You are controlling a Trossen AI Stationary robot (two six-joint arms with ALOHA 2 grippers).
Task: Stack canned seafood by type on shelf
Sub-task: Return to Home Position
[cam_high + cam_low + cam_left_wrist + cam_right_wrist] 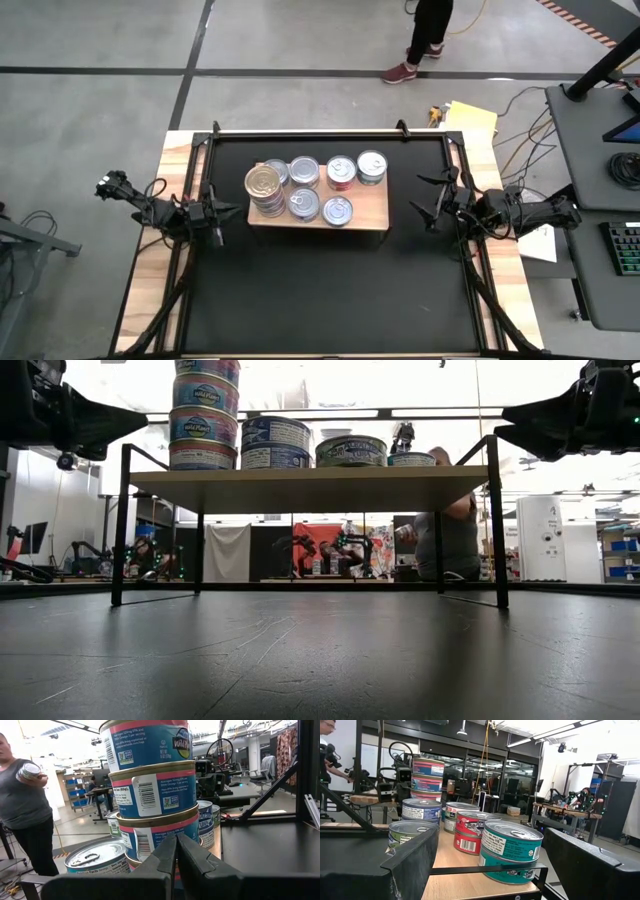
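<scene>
Canned seafood (304, 190): every tin on the table (330, 300) stands on the shelf (372, 216), a light-wood board on a black frame toward the table's far edge.

Contents: from above you count seven lids in two rows, but that view hides how high each pile goes. The low view gives heights: the tallest stack (205, 420) stands at the shelf's left end, its top cut off by the picture's edge. The right wrist view adds a teal pair (510, 851) and a red pair (470, 834), each two high; labels farther back are too small to read.

Left end effector (236, 210): fingers pressed together, holding nothing, just off the shelf's left end, facing the tallest stack.

Right end effector (424, 198): fingers spread wide, empty, near the shelf's right end, apart from it.

Beyond the table: the left wrist view shows you a person (22, 815) with a loose tin (29, 770) in one hand.
</scene>
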